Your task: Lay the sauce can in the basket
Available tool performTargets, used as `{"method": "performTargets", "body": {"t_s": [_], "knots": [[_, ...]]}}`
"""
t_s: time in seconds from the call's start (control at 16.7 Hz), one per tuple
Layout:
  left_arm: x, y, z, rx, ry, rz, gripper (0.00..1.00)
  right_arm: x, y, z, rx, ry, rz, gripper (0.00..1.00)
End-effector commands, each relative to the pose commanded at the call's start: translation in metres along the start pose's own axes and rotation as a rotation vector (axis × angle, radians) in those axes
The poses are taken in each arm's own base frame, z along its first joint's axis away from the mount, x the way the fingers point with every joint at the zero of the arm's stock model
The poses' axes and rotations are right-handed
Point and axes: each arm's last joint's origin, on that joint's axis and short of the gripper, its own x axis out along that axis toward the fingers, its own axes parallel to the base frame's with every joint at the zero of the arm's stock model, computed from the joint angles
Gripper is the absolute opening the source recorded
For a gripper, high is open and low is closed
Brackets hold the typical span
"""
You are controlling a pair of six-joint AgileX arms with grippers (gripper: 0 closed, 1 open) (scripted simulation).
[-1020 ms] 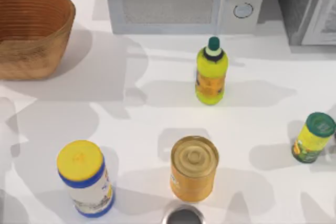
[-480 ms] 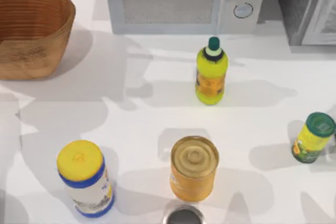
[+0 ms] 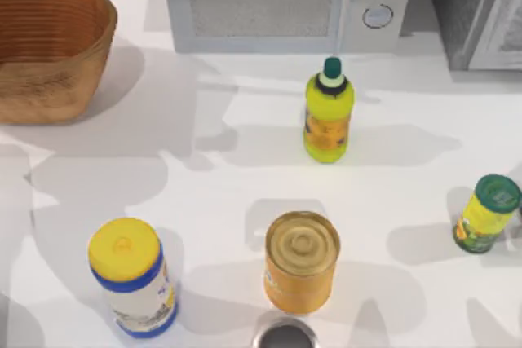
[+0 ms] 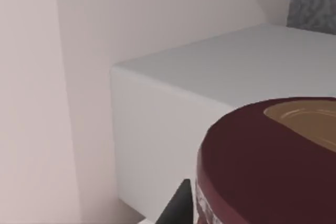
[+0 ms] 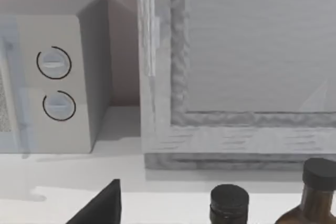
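The sauce can (image 4: 262,161) looms close in the left wrist view, with a maroon rim and a brown round top. It sits in my left gripper (image 4: 247,208), and one dark finger (image 4: 177,205) presses against its side. Behind the can are a white box and a pale wall. The woven tan basket (image 3: 49,79) stands at the table's far left corner in the top view. In the right wrist view a single dark finger (image 5: 102,205) of my right gripper faces the microwave's dials.
A microwave (image 3: 285,2) stands at the back. On the table are a yellow bottle (image 3: 328,116), a golden tin (image 3: 301,262), a yellow-lidded white canister (image 3: 130,275) and a green-lidded jar (image 3: 488,212). Two dark bottles (image 5: 228,203) stand near a grey cabinet.
The arm shadows on the table's left half have drifted slightly. A dark sliver has appeared at the top view's upper left corner. The table's objects have not moved.
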Motion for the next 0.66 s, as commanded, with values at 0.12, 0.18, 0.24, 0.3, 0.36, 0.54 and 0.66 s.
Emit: {"method": "performTargets", "body": {"t_s": [0.12,0.18,0.24,0.3,0.36,0.54,0.66], "knots": [[0.0000,0.0000,0.0000,0.000,0.000,0.000,0.75,0.0000,0.0000,0.0000,0.000,0.000,0.000,1.00],[0.0000,0.0000,0.0000,0.000,0.000,0.000,0.83,0.0000,0.0000,0.0000,0.000,0.000,0.000,1.00],[0.0000,0.0000,0.0000,0.000,0.000,0.000,0.90,0.0000,0.0000,0.0000,0.000,0.000,0.000,1.00],[0.0000,0.0000,0.0000,0.000,0.000,0.000,0.98,0.0000,0.0000,0.0000,0.000,0.000,0.000,1.00],[0.0000,0.0000,0.0000,0.000,0.000,0.000,1.00,0.0000,0.0000,0.0000,0.000,0.000,0.000,1.00],[0.0000,0.0000,0.0000,0.000,0.000,0.000,1.00,0.0000,0.0000,0.0000,0.000,0.000,0.000,1.00],[0.0000,0.0000,0.0000,0.000,0.000,0.000,1.00,0.0000,0.0000,0.0000,0.000,0.000,0.000,1.00]]}}
